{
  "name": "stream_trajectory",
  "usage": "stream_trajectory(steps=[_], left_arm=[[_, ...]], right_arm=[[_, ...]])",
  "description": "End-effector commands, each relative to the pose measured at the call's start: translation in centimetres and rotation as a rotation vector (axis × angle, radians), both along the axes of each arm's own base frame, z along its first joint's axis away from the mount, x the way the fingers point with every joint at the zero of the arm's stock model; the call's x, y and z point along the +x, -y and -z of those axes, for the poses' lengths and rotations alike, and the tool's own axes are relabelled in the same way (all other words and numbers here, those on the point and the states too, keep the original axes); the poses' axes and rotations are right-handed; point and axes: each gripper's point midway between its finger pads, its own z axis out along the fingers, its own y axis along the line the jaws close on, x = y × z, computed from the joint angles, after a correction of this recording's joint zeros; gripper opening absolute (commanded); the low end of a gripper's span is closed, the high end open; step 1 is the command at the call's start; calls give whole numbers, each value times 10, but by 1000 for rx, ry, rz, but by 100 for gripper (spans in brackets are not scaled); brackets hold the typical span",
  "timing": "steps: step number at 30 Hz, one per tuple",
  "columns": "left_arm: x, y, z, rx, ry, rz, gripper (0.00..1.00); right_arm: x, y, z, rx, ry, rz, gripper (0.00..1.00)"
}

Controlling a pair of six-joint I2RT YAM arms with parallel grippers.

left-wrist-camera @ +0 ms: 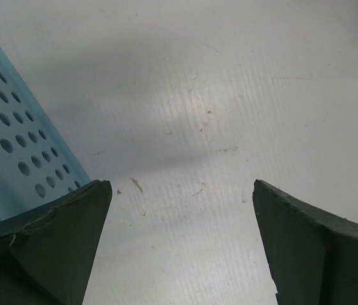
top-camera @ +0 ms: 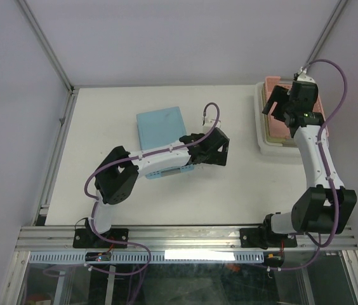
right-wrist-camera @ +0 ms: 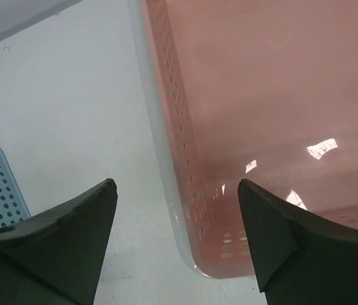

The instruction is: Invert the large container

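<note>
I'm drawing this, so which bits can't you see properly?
Top view: left arm covers the blue basket's near edge.
Top view: right gripper hides part of the pink basket.
Left wrist view: blue basket cut off at the left edge.
Right wrist view: pink basket runs off right edge.

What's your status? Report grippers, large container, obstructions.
Left gripper open, beside blue container. Right gripper open over large white container side wall. Container upright, not yet flipped. Pink basket nested inside it.
</note>
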Motion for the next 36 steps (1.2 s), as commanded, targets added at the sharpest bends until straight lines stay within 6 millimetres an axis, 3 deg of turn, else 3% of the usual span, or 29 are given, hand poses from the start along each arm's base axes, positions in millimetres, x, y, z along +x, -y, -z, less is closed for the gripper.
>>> stream_trajectory(steps=[1, 7, 13, 17, 22, 36], left_arm=[[-5, 10, -8, -72, 4, 14, 99], [-14, 14, 9, -94, -51, 24, 99], [-9, -4, 22, -62, -56, -13, 99], [6, -30, 24, -51, -58, -68, 99], [31, -62, 20, -58, -52, -134, 99], [100, -159, -9, -95, 6, -324, 99]], right_arm=[[29, -6, -30, -55, 161, -118, 80], [39, -3, -18, -98, 157, -134, 75], [51, -7, 8, -79, 83, -173, 57], [56, -9, 20, -65, 57, -180, 48], [60, -8, 21, -62, 61, -172, 34], [55, -5, 2, -74, 102, -149, 3]])
